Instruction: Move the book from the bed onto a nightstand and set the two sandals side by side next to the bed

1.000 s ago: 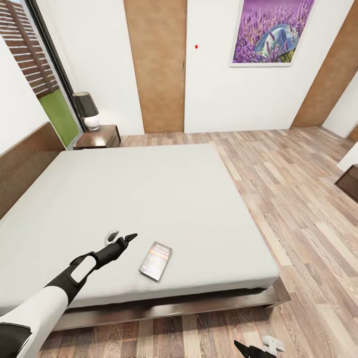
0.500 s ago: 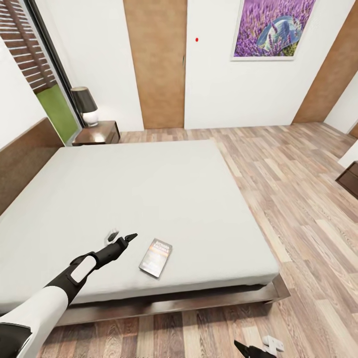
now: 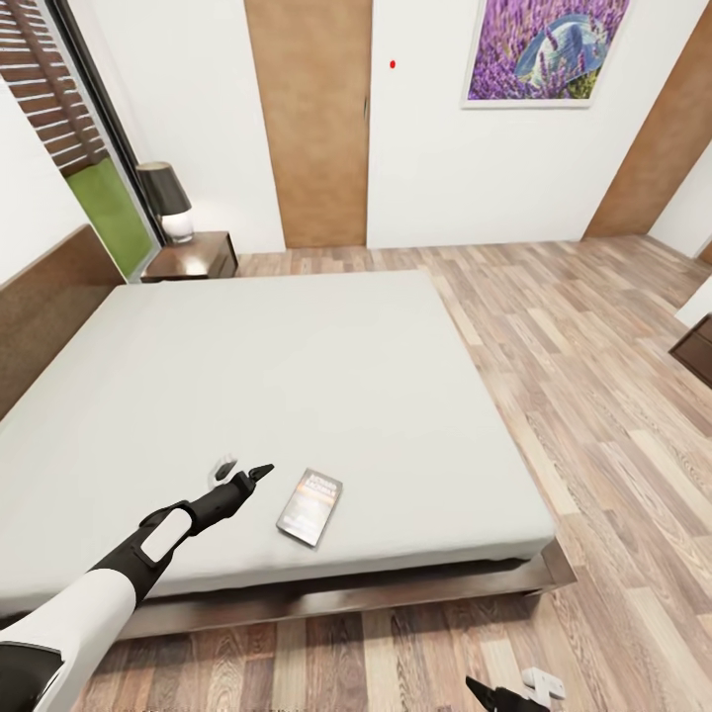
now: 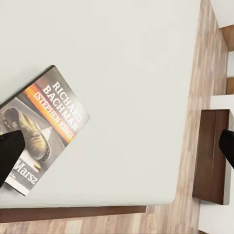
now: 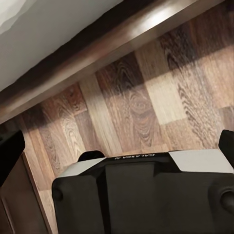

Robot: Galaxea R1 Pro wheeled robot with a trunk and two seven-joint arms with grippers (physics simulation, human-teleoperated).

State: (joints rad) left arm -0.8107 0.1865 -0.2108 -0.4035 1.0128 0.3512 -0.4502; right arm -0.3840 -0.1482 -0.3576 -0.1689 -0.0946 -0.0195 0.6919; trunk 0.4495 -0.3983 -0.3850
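Note:
The book (image 3: 310,506) lies flat on the off-white mattress of the bed (image 3: 297,376), near its long edge closest to me. Its dark cover with an orange band and white lettering is plain in the left wrist view (image 4: 41,129). My left gripper (image 3: 242,467) hovers open just left of the book, nothing between its fingers; one black fingertip (image 4: 9,151) overlaps the book's corner. A nightstand (image 3: 193,259) carrying a lamp stands at the bed's far corner. My right gripper (image 3: 514,690) hangs open low over the floor. The sandals are out of view.
Wood-plank floor (image 3: 593,396) runs along the bed's near side and foot. A dark wooden piece of furniture (image 3: 697,348) stands by the right wall. The dark bed frame (image 5: 97,53) and my own base (image 5: 141,195) are close to the right gripper. Brown doors line the far wall.
The whole head picture has shifted: the far wall, lamp and nightstand sit higher, so the camera moved. The book lies where it was and both grippers stay open.

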